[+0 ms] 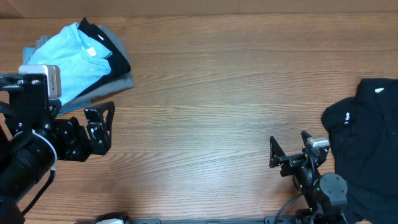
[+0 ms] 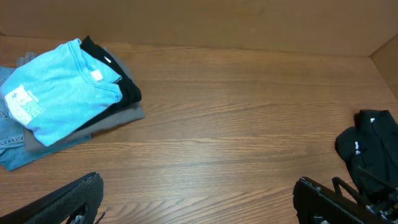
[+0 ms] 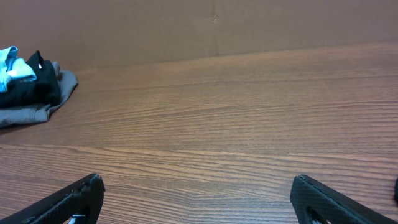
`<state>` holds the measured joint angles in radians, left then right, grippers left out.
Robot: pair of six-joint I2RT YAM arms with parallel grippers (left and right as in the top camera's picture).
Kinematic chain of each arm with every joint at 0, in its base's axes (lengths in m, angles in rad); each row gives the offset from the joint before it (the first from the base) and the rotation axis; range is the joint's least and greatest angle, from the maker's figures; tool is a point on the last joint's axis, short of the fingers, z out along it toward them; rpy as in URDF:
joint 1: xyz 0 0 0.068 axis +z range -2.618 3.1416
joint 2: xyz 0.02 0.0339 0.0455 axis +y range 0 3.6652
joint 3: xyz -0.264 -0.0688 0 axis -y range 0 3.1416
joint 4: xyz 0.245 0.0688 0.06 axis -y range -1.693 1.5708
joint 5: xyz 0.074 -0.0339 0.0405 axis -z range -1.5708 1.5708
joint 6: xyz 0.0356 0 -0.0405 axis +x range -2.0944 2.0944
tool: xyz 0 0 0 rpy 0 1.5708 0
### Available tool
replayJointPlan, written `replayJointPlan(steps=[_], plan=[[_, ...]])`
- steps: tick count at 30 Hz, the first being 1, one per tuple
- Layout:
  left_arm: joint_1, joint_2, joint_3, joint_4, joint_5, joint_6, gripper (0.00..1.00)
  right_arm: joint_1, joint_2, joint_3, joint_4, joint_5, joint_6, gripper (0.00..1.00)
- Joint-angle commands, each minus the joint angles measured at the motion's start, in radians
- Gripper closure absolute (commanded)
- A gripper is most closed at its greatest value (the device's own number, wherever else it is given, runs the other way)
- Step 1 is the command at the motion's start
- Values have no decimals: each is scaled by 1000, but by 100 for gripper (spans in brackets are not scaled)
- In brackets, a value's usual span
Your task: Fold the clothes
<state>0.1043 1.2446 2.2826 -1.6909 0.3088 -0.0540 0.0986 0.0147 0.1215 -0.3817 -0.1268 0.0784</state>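
Both pincers spread wide and empty over bare wood; light blue T-shirt (image 1: 68,59) lies folded at the far left corner of the table (image 1: 211,93).

T-shirt sits on top of a small pile: a black garment (image 1: 117,55) directly under it, a grey one (image 1: 123,84) below that, denim (image 2: 12,152) showing at the pile's left edge in the left wrist view. White neck tag faces up; small white print visible near the shirt's left end. Left gripper (image 1: 104,129) is high, just in front of the pile, not touching it, fingers well apart with nothing between them. Right gripper (image 1: 290,146) is near the front right, also fully spread and holding nothing. Just beside it to the right, a crumpled black shirt (image 1: 367,137) lies at the table's right edge, apart from the fingers.
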Motion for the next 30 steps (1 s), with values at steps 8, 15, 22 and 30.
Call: replayJointPlan(steps=[8,15,22,30], plan=[[-8,-1,-3,2,-5,-21,0,-5,-12,-9,7,-5,4,0],[-7,5,-5,11,-25,-8,0,-5,-12,-9,7,-5,4,0],[-7,-154,-332,300,-69,55,0,-5,-12,-9,7,-5,4,0],[-7,-489,-963,718,-27,265,0,-5,-12,-9,7,-5,4,0]])
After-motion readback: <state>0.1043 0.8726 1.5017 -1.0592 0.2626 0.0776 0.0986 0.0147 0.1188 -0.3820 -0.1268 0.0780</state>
